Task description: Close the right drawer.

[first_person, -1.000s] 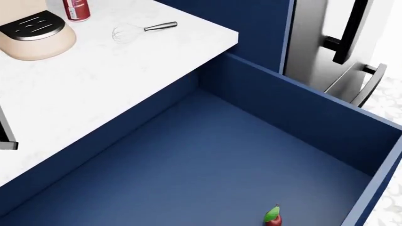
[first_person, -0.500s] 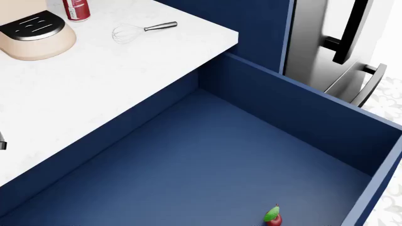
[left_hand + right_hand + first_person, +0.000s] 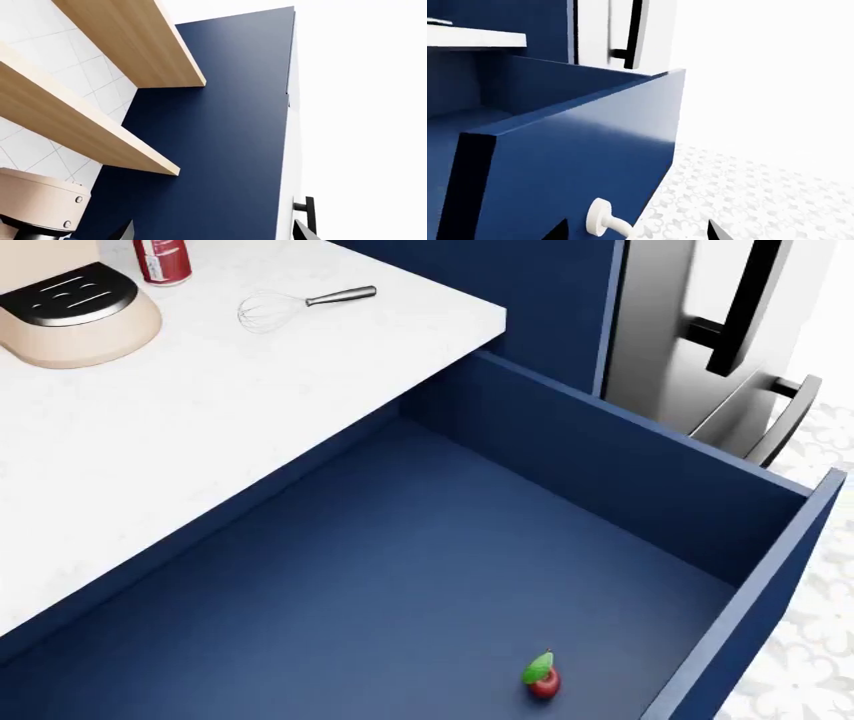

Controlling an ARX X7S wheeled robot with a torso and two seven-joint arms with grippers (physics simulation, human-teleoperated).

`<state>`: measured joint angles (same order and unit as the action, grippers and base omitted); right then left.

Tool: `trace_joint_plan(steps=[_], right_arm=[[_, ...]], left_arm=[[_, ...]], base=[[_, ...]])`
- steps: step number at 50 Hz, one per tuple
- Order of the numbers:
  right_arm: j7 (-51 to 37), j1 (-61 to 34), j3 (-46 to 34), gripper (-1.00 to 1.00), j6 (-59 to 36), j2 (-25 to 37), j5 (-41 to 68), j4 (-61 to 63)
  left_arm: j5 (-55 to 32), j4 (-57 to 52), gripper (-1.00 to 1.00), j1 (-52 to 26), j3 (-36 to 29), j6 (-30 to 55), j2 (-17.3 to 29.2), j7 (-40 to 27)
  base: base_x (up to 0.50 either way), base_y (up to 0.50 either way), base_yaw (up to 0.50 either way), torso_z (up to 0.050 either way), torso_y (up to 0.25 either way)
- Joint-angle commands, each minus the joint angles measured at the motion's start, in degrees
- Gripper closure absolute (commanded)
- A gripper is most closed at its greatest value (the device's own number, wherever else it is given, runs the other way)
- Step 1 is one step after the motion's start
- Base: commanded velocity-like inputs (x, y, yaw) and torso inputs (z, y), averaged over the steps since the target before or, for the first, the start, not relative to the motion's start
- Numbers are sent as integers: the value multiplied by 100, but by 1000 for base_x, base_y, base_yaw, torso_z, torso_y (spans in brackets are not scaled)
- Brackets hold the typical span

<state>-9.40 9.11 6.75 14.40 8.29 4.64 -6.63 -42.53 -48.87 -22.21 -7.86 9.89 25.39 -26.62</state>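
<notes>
A white counter (image 3: pixel 200 400) with a whisk (image 3: pixel 287 306) is seen above the open drawer (image 3: pixel 400 580), beside a steel fridge (image 3: pixel 667 330). The drawer's white handle (image 3: pixel 604 220) is shown only at the right wrist, between the right gripper (image 3: pixel 637 231) fingertips, spread wide. The left gripper (image 3: pixel 213 232), likewise spread, faces wooden shelves (image 3: pixel 100 125).

The head view looks steeply down from above onto the white bench (image 3: pixel 200 410) and into the open right drawer (image 3: pixel 400 580), close enough that the drawer fills most of the picture, with the steel fridge (image 3: pixel 667 330) at the far right. The right wrist view sits low and very near the drawer's front panel (image 3: pixel 574 165), facing along it toward the fridge, so it shares the drawer and the fridge with the head view. The left wrist view points upward at two wooden shelves (image 3: pixel 87 130) and a tall navy cabinet side (image 3: pixel 220 140), a part the head view does not cover.
</notes>
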Motion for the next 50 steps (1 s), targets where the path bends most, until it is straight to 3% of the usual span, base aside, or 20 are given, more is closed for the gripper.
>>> trace_joint_plan(steps=[1,14,33,39,50], right_arm=[[24,-123,-300,-100,-391,44,-222,631],[36,-367,-601,-100,-602,43,-345,874],[109,-826,-580,-100,471,-8,22,-894],[199,-1193,-594,-100,1096,-62,93,-2059],[300,-1724,-748,-100,1331,-124,88,-2773]], left_arm=[[-6,0,-100,18,-5,-30,15,-16],[-24,28,-100,1,27,-56,49,-39],[117,44,-100,46,-64,-99,84,10],[214,75,-100,75,-94,-120,116,53],[287,291,-100,21,5,-185,185,103]], base=[[0,0,0,0,0],[0,0,0,0,1],[0,0,0,0,1],[0,0,0,0,0],[0,0,0,0,0]])
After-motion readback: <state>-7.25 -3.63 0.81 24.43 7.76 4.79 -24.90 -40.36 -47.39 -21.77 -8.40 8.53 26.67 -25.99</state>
